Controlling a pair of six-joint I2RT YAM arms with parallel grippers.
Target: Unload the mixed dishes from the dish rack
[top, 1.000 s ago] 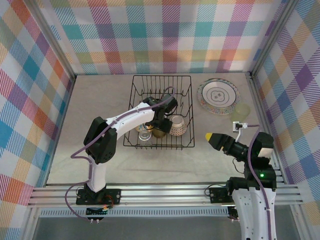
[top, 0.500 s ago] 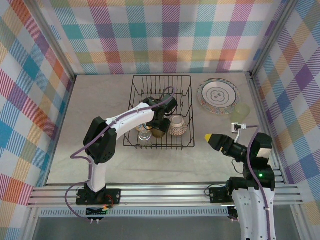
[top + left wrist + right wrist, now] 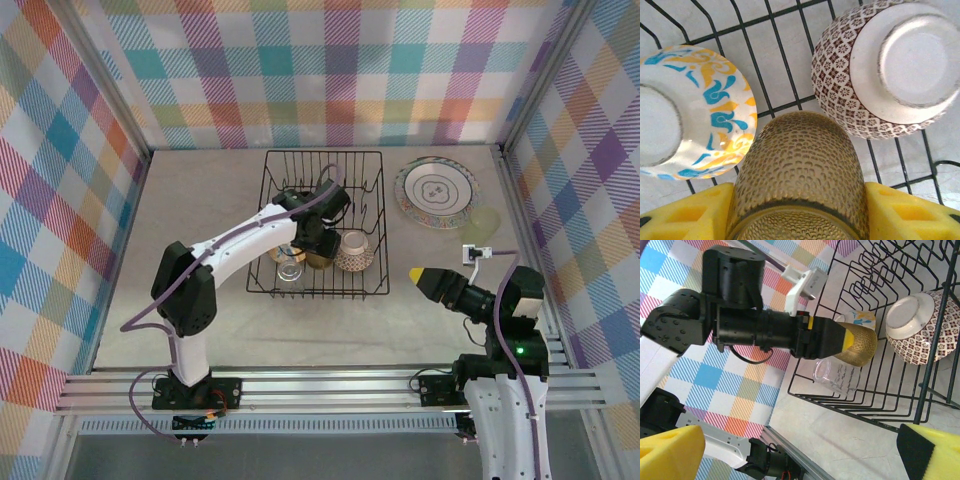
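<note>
Inside the dish rack [image 3: 330, 152], near its front edge, is the amber cup [image 3: 800, 170], a dimpled glass tumbler. Your left gripper [image 3: 800, 200] is closed around it, one yellow pad pressed against each side. From the right wrist view the cup sits low among the wires, and you cannot tell whether it has been raised off the rack floor.

Close beside the amber cup are three more dishes in the rack. On one side is a white bowl with blue and yellow swirls [image 3: 685, 115], turned upside down. On the other is a brown lattice bowl [image 3: 890, 70], also showing its foot. A clear cup [image 3: 835, 376] stands just under the gripper, by the front wires.

Outside the rack, on the table [image 3: 200, 200] to its right, lies a round plate with a dark line pattern [image 3: 435, 192]. A pale-green cup [image 3: 483, 222] stands just beside it.

Your right gripper [image 3: 417, 273] hovers over the table near the rack's front right corner, jaws spread wide and holding nothing.

By this count, two dishes are out and four are in the rack, so the unloading looks about a third done. The amber cup is the piece in hand, and the clear cup and both bowls are not yet unloaded.
</note>
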